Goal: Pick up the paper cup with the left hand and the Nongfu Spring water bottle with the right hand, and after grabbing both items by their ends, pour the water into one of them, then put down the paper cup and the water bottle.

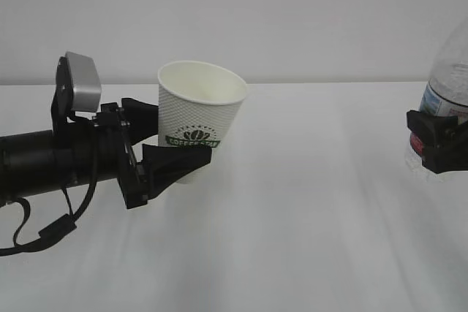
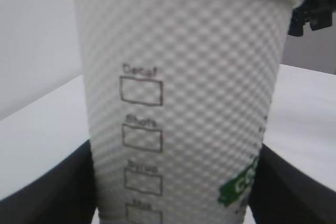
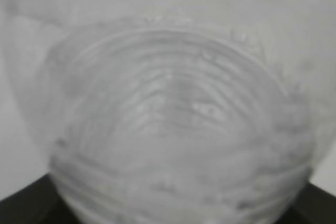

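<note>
cup and bottle both in hand, well apart

we see the left hand (image 1: pixel 174 153) clenched on the paper cup (image 1: pixel 199 115), its black fingers (image 1: pixel 175 162) pressing the lower wall from either side, the cup tilted slightly with its open mouth toward one o'clock. it sits left of centre in the exterior view, and its base is clear of the white table (image 1: pixel 314 217). at the far three o'clock edge the right hand (image 1: pixel 437 144) grips the nongfu spring water bottle (image 1: pixel 450 71) around its lower body; only part of the bottle shows, so we cannot see its neck or cap. the two things are well apart.

we judge the cup light and soft-walled: it can buckle under a hard squeeze, so the low hold near the stiffer base suits it, and the dimpled wall should give the pads some bite. the clear ribbed bottle looks smooth and a little springy; with water inside it would be the heavier of the two and could slip or turn in the jaws when tipped, so a hold across the ribs seems safest.

on the cup the green leaf-and-banner logo appears to start with "coffee", the rest too small to read. the left wrist view shows printed tick boxes, the top two marked "decaf" and "shots"; the lower ones are blurred. the bottle's label is cut off at the frame edge and unreadable.
</note>
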You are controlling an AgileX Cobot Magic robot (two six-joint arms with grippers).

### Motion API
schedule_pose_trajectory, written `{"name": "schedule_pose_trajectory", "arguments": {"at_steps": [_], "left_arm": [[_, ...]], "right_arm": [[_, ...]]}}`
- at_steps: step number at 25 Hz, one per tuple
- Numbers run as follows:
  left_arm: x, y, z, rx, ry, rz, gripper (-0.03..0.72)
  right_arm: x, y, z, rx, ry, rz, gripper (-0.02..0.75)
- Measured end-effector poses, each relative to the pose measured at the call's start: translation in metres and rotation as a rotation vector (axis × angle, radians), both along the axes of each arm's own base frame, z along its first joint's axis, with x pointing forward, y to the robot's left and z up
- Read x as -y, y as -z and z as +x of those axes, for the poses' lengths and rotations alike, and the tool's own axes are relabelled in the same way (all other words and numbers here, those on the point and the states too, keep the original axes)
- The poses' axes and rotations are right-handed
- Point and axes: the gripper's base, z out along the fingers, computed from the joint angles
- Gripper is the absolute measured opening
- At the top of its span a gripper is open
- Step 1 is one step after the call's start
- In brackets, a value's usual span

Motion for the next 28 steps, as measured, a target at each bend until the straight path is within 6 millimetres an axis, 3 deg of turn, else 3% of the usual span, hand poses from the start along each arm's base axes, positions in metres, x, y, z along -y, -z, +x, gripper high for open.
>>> {"name": "schedule_pose_trajectory", "arguments": {"at_steps": [14,28], "left_arm": [[0.034,-0.004,-0.016,-0.029,0.015,-0.065,0.586],[0.040,-0.005,-0.020,-0.032,0.034,-0.070,0.586]], "right_arm": [[0.000,-0.017,-0.005,0.006,-0.028,-0.053,0.530],[-0.008,-0.056,0.012,0.048,-0.131,-0.242,0.530]]}}
